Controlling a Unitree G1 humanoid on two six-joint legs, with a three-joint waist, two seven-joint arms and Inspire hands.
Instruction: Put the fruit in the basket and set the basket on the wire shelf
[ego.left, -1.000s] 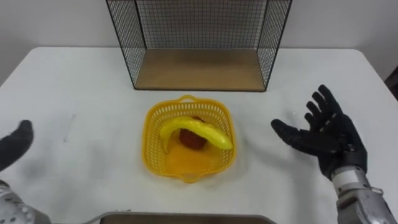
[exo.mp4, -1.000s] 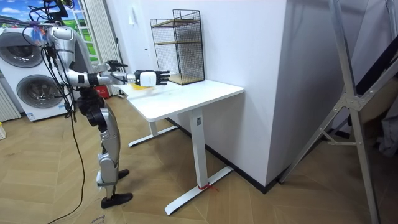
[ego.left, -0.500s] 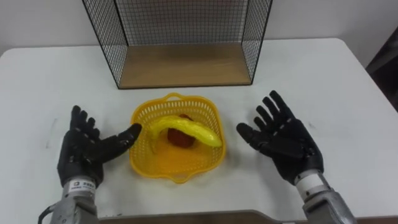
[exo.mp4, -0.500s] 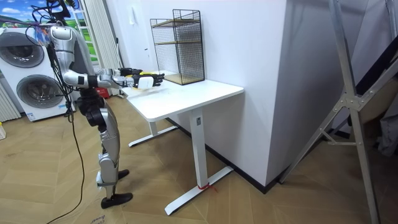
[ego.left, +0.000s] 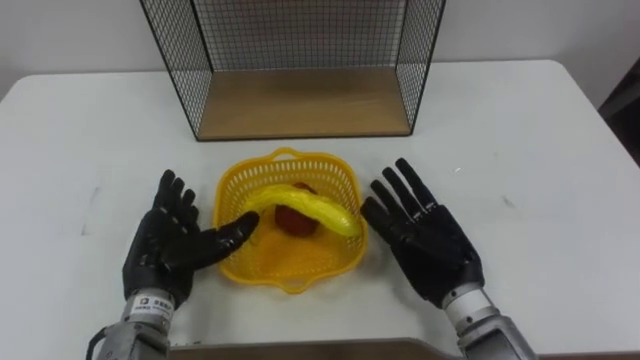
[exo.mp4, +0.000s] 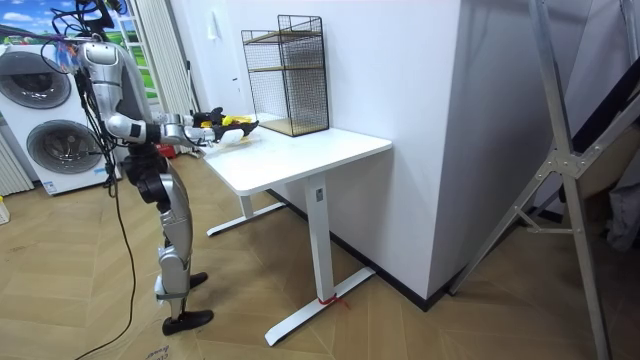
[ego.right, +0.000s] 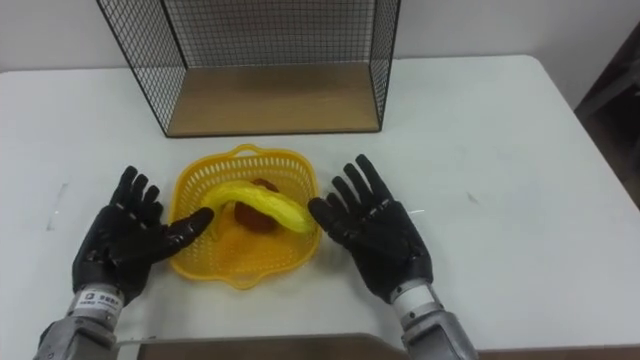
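White tabletop (ego.left: 520, 150) takes up most of the eye views, and at its far edge, in the upper middle of the frame, we see the wire shelf (ego.left: 300, 105) with its wooden floor bare. Just below it, at the centre, the yellow basket (ego.left: 297, 276) sits on the table, apart from the shelf. Inside it a banana (ego.left: 300, 203) lies slantwise across a red fruit (ego.left: 292, 222). Both hands flank the basket with fingers spread straight, holding nothing: the left hand (ego.left: 170, 250) in the lower left, its thumb reaching the basket's left wall, and the right hand (ego.left: 428, 245) in the lower right, its thumb just beside the right rim. Whether either actually touches, we cannot tell. In the room view we find the robot standing upright at the table's end on the left of the frame, arms stretched over the top, with washing machines (exo.mp4: 45, 150) behind it
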